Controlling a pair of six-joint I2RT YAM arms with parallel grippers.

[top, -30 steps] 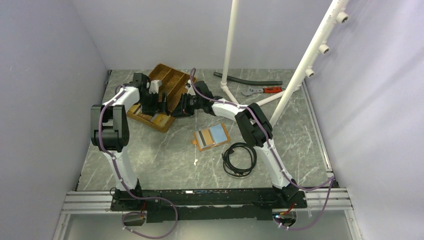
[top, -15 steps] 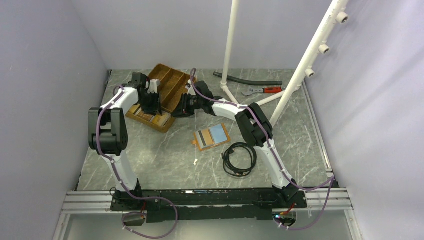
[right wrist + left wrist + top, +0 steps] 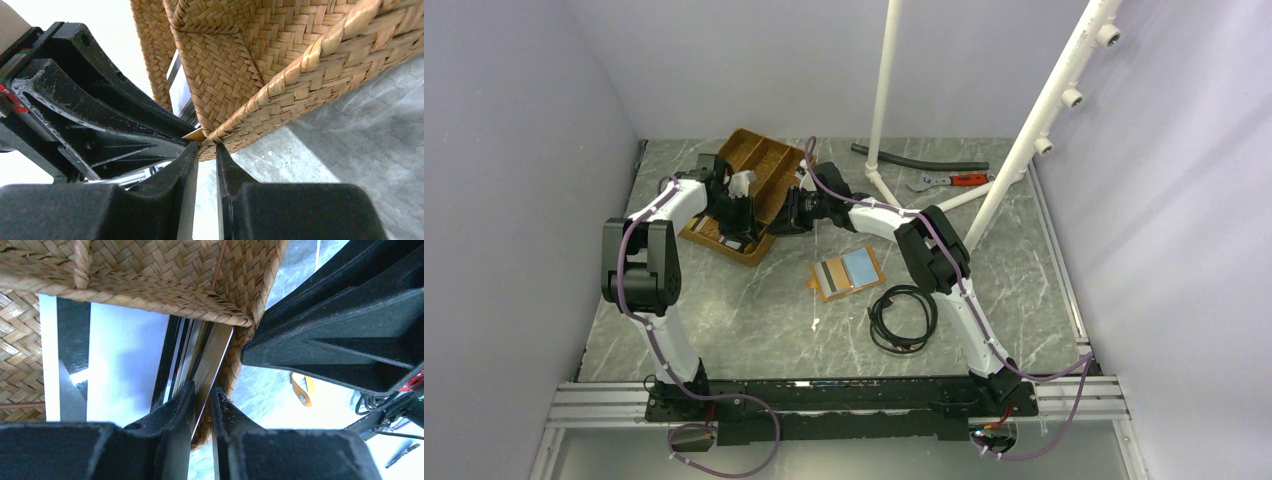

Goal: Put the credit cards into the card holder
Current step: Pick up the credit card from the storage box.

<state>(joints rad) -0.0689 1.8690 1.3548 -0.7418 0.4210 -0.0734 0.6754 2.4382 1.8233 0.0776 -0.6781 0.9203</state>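
Observation:
The card holder (image 3: 848, 272) lies open on the table, orange with a pale blue pocket; its snap tab (image 3: 301, 390) shows in the left wrist view. The credit cards sit in the woven tray (image 3: 764, 165): a whitish card (image 3: 125, 355) lies flat and several cards (image 3: 182, 347) stand on edge against the wall. My left gripper (image 3: 202, 387) is at the tray's near corner (image 3: 746, 222), shut on a gold-edged card (image 3: 216, 351) with the woven wall pinched in beside it. My right gripper (image 3: 206, 146) meets it from the right (image 3: 776, 222), shut on the tray's corner rim (image 3: 240, 65).
A coiled black cable (image 3: 902, 318) lies just right of the card holder. At the back stand white pipe legs (image 3: 884, 90), with a black hose (image 3: 924, 160) and a red-handled wrench (image 3: 954, 181) beside them. Side walls close in on both sides.
My left gripper has shifted right to the tray's near corner and closed from wide open onto the card. The tray has tipped a little. The right arm has barely moved.

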